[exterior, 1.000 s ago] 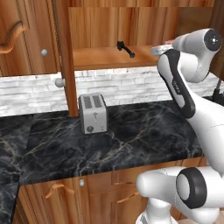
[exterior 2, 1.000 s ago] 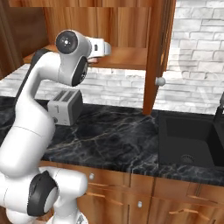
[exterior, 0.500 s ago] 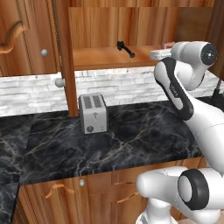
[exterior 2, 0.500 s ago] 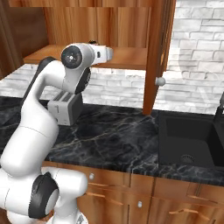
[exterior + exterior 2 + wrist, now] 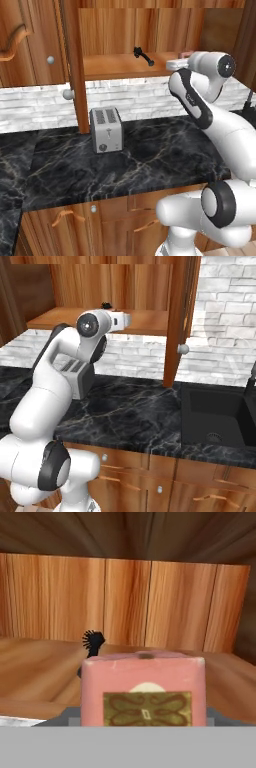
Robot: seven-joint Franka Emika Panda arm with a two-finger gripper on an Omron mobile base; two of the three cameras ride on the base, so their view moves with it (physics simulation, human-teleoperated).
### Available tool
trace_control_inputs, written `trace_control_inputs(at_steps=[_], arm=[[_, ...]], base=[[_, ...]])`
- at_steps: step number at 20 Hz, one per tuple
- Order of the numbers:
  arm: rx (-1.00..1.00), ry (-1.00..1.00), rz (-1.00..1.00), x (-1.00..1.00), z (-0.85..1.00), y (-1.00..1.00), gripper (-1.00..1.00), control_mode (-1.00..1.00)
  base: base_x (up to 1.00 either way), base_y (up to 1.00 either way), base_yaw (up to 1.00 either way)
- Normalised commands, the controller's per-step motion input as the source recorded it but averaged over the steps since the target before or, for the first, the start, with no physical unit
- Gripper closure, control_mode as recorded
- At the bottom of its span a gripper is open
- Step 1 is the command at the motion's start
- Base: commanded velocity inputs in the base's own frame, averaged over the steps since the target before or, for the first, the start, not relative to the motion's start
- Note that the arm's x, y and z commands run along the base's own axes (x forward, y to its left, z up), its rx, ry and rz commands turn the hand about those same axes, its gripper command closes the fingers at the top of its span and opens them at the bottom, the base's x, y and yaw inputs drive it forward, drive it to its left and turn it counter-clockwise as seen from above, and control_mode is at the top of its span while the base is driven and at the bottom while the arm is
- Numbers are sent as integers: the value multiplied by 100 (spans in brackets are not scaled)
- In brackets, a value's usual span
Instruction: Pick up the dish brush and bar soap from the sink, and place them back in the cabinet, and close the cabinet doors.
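The pinkish-red bar soap (image 5: pixel 143 677) fills the lower middle of the hand view, and my gripper (image 5: pixel 173 64) is shut on it; the soap hides the fingertips. The hand sits at the front edge of the cabinet (image 5: pixel 125 30) shelf, pointing at its back wall. The black dish brush (image 5: pixel 143 55) lies on that shelf, seen behind the soap as dish brush (image 5: pixel 91 643). A sliver of bar soap (image 5: pixel 186 53) peeks past the wrist. Both cabinet doors stand open, one door (image 5: pixel 74 65) to the left and one door (image 5: pixel 177 316) to the right. The black sink (image 5: pixel 215 416) lies at lower right.
A silver toaster (image 5: pixel 106 130) stands on the black marble counter (image 5: pixel 150 165) below the shelf. The open doors' round knobs (image 5: pixel 183 349) jut out below shelf height. A dark faucet (image 5: pixel 250 386) rises at the sink's right. Lower drawers run along the front.
The wrist and hand have come down from above shelf height to the shelf's front edge, carrying the soap. The base, brush and doors have stayed put.
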Motion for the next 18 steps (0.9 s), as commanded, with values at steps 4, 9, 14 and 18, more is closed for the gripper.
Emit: trace_control_inputs(at_steps=[4, 9, 14, 18], arm=[[2, 10, 0, 30, 0, 0, 100, -100], [1, 3, 0, 29, 0, 0, 100, -100], [0, -2, 0, 29, 0, -2, 100, -100], [0, -6, 0, 24, -2, 0, 100, -100]], base=[[0, 0, 0], [0, 0, 0], [0, 0, 0], [0, 0, 0]])
